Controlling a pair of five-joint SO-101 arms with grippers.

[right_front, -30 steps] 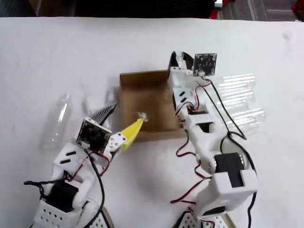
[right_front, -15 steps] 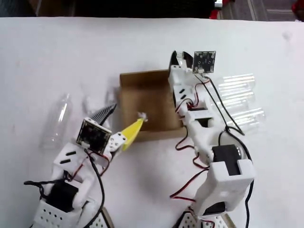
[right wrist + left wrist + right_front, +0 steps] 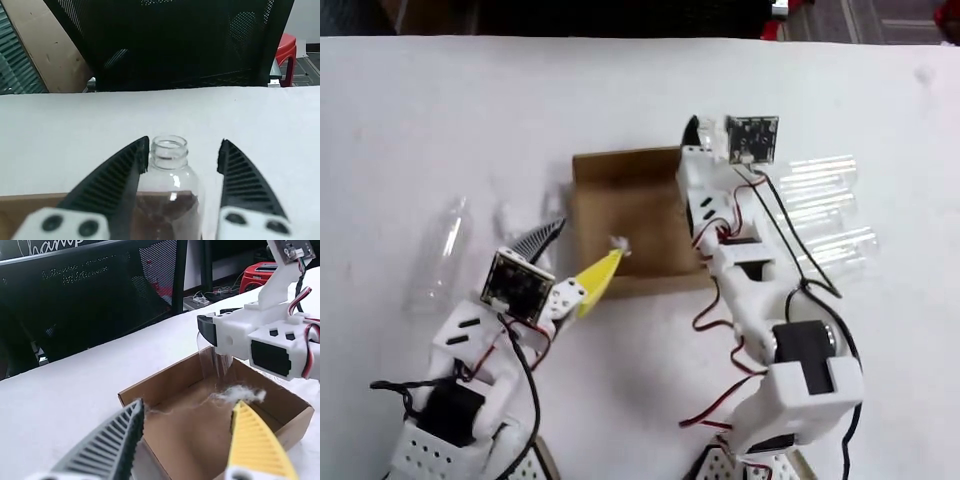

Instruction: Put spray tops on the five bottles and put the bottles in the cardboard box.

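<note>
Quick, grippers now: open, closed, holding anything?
Left gripper: open, empty.
Right gripper: around the clear bottle at the cardboard box; open, not clamped on it.

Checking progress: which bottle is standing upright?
The bottle between the right gripper's jaws, at the cardboard box; the other bottles lie flat on the table.
</note>
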